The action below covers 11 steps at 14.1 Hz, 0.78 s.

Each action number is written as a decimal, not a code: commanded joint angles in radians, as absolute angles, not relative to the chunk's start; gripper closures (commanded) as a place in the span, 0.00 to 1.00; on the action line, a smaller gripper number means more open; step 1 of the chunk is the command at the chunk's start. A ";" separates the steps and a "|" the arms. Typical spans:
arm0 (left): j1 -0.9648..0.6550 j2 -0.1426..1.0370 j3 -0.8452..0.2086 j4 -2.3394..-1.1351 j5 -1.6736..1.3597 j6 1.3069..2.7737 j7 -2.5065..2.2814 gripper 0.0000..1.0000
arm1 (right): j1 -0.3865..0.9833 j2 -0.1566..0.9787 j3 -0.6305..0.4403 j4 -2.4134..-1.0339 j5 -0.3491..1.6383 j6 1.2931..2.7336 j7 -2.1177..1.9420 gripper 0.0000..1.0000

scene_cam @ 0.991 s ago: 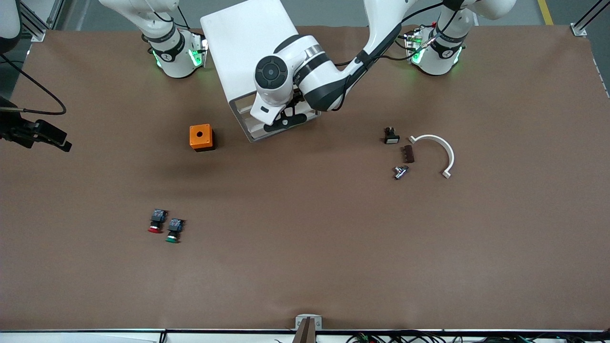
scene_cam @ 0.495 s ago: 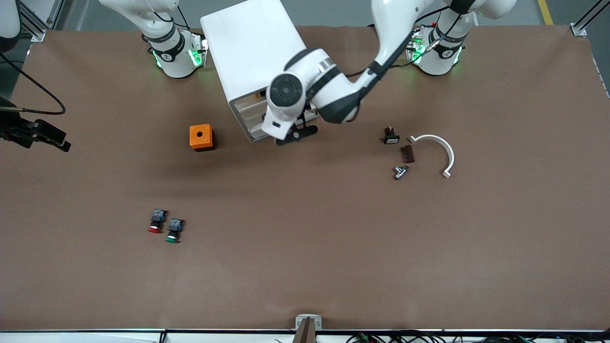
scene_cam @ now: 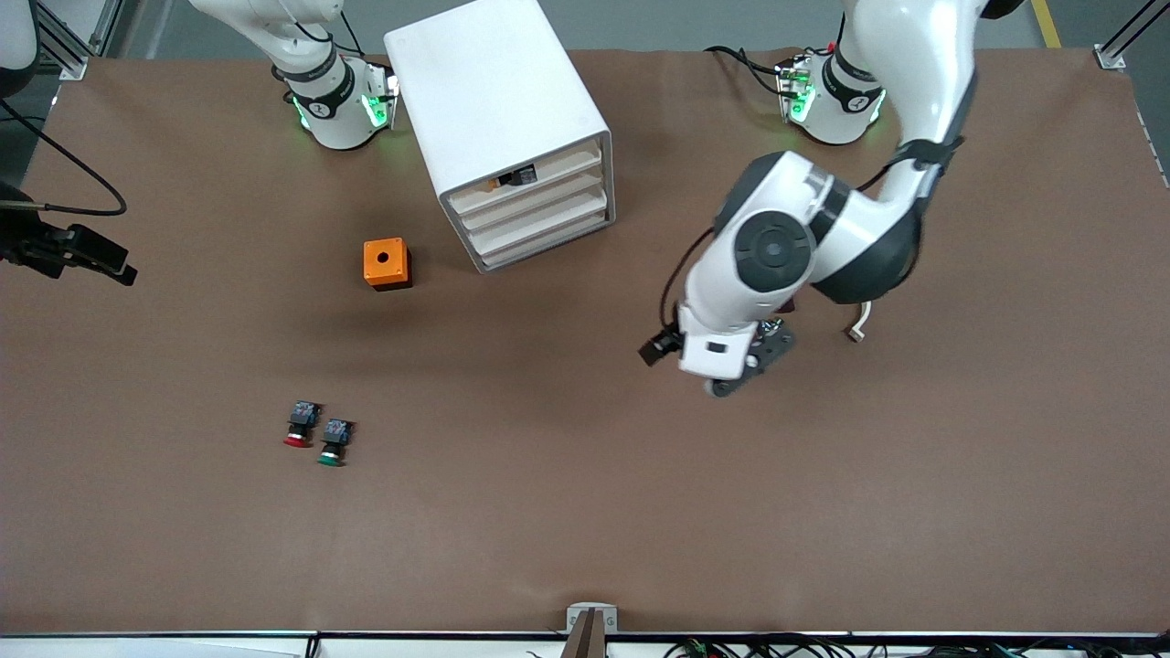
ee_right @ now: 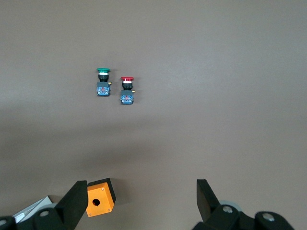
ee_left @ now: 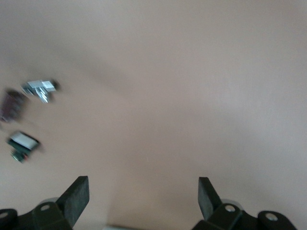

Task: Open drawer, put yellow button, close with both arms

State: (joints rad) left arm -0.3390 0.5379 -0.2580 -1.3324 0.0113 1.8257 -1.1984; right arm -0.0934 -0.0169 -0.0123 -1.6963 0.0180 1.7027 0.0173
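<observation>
The white cabinet stands between the arm bases. Its top drawer sits in line with the three lower drawers. A small orange-and-black thing, the yellow button, shows in the slot over that drawer's front. My left gripper is over the table toward the left arm's end, away from the cabinet. In the left wrist view it is open and empty. My right gripper is open and empty, high over the orange box.
The orange box with a round hole lies beside the cabinet. A red-capped switch and a green-capped switch lie nearer the front camera. A metal part, a brown block and a black switch lie by the left gripper. A white curved piece peeks out from under the left arm.
My left arm has swung away from the cabinet's front toward the left arm's end of the table, uncovering the drawer fronts. The right arm has barely moved.
</observation>
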 commanded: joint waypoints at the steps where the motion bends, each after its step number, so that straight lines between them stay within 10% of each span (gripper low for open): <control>1: -0.301 0.479 -0.265 -1.355 0.112 1.799 -1.207 0.00 | -0.094 -0.034 -0.011 -1.706 0.002 1.692 0.011 0.00; 11: -0.114 0.336 -0.256 -1.355 0.179 1.666 -0.668 0.00 | -0.092 -0.037 -0.011 -1.692 0.000 1.689 0.011 0.00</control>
State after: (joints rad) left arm -0.1482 0.3954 -0.2505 -1.3332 0.1610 1.7057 -0.7356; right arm -0.0933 -0.0189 -0.0119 -1.6908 0.0175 1.6994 0.0168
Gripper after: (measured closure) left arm 0.000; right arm 0.000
